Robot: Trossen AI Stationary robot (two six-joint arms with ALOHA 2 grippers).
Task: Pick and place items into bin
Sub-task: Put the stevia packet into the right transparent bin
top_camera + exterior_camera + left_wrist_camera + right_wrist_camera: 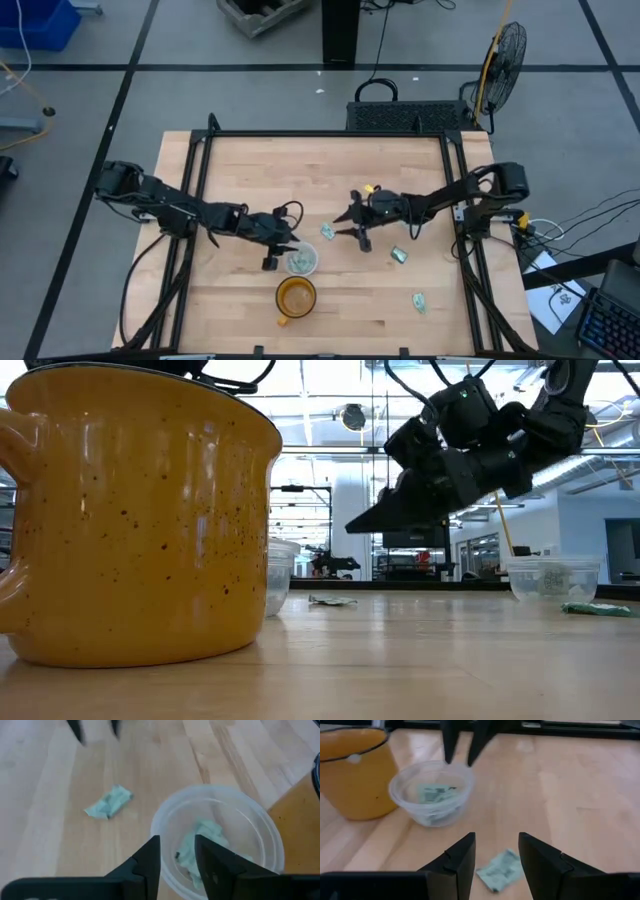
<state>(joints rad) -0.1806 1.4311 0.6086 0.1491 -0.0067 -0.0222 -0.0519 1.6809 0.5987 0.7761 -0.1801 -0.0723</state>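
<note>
Left gripper [283, 254] hangs at the clear bin's [303, 262] rim, jaws parted, nothing held; packets [200, 845] lie inside. A yellow mug [296, 298] stands just beside the bin. Right gripper [357, 225] hovers, jaws released, over one packet [501, 869] on the table [250, 170]. Two more packets [400, 254] [419, 300] lie farther right.

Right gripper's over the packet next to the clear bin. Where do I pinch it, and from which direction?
Come down at a slant from the right with the right gripper. The packet lies flat on the table, so pinch across its narrow middle, fingers either side.
</note>
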